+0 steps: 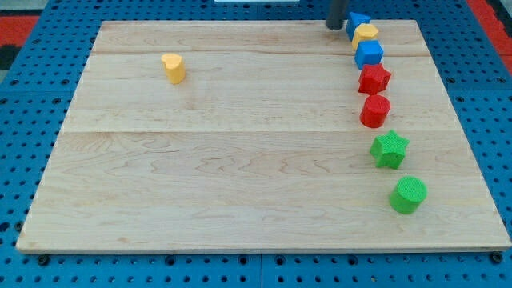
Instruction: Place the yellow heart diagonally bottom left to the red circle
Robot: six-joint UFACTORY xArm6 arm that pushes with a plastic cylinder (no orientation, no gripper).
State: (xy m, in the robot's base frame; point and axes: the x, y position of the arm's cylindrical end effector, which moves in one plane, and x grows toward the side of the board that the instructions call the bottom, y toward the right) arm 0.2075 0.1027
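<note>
Pale wooden bench (pixel 240 184) on blue pegboard. No claw here, just my tip (pixel 335 27) at the view's top, beside the blue blocks. The yellow heart block (pixel 173 68) sits top-left, well apart from the red circle block (pixel 374 110). Basically nothing's done yet.

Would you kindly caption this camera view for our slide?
My tip sits at the wooden board's top edge beside a column of blocks, far from the yellow heart block and red circle block.

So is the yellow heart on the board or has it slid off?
On the board. The yellow heart sits upright on the wood near the view's top left, inside the edges, far from my tip.
</note>
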